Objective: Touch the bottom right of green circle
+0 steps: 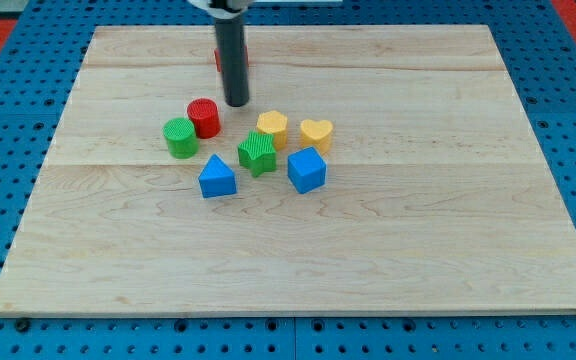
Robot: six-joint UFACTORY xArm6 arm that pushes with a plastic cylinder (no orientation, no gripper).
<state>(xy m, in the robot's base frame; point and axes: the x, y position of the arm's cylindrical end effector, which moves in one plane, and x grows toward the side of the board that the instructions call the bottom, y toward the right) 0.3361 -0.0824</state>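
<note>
The green circle (180, 137) is found on the counter (448, 250), left of centre and nearer the far edge, touching or just beside the red cylinder (204, 117). My tip (236, 103) is set down beyond that red cylinder, toward the far edge. An end effector is fitted, but nothing is held. The circle's near-right flank is judged reachable only through the gap before the blue triangle (217, 177) and green star (257, 153).
</note>
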